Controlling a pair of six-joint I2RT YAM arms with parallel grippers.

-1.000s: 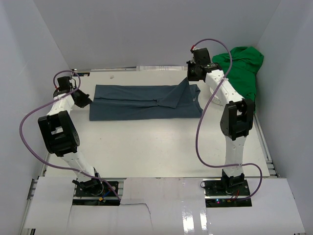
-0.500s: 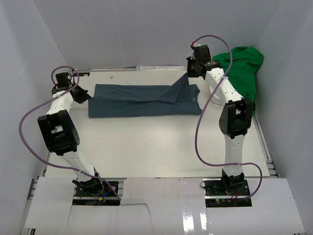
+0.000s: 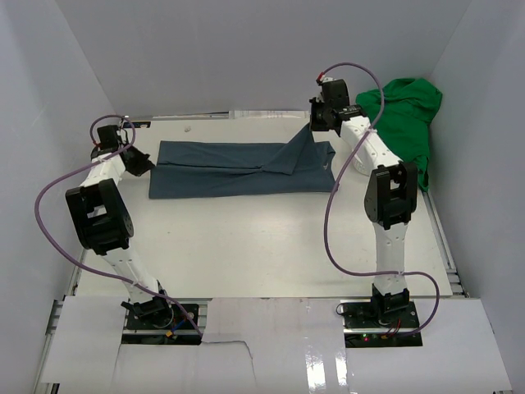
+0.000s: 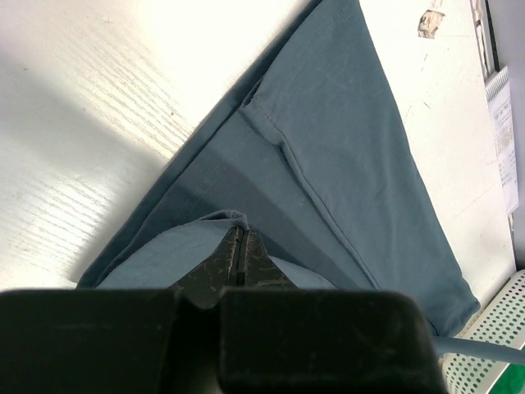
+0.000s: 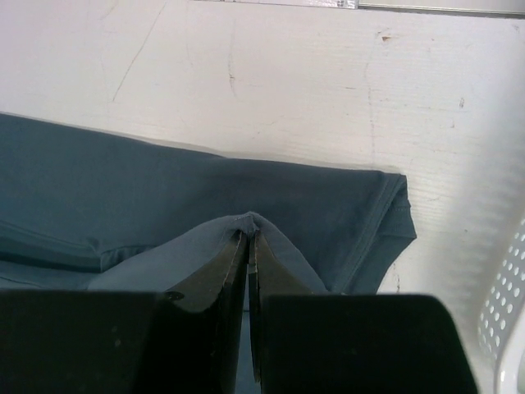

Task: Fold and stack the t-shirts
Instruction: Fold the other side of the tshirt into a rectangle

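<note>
The slate-blue t-shirt (image 3: 238, 168) lies as a long folded band across the far half of the table. My left gripper (image 3: 138, 162) is shut on its left edge; in the left wrist view the cloth (image 4: 344, 156) drapes over the closed fingertips (image 4: 239, 234). My right gripper (image 3: 317, 125) is shut on the shirt's right end and holds a peak of cloth lifted off the table; the right wrist view shows the fabric (image 5: 164, 189) pinched at the fingertips (image 5: 248, 238). The green t-shirt (image 3: 404, 111) is bunched in the basket at far right.
The white lattice basket (image 3: 361, 160) stands at the far right behind the right arm; its rim shows in the right wrist view (image 5: 504, 320) and in the left wrist view (image 4: 496, 328). White enclosure walls stand close on the left, right and back.
My right gripper has moved slightly back, still holding the peak of cloth off the table. My left gripper has shifted a little with the left edge.
</note>
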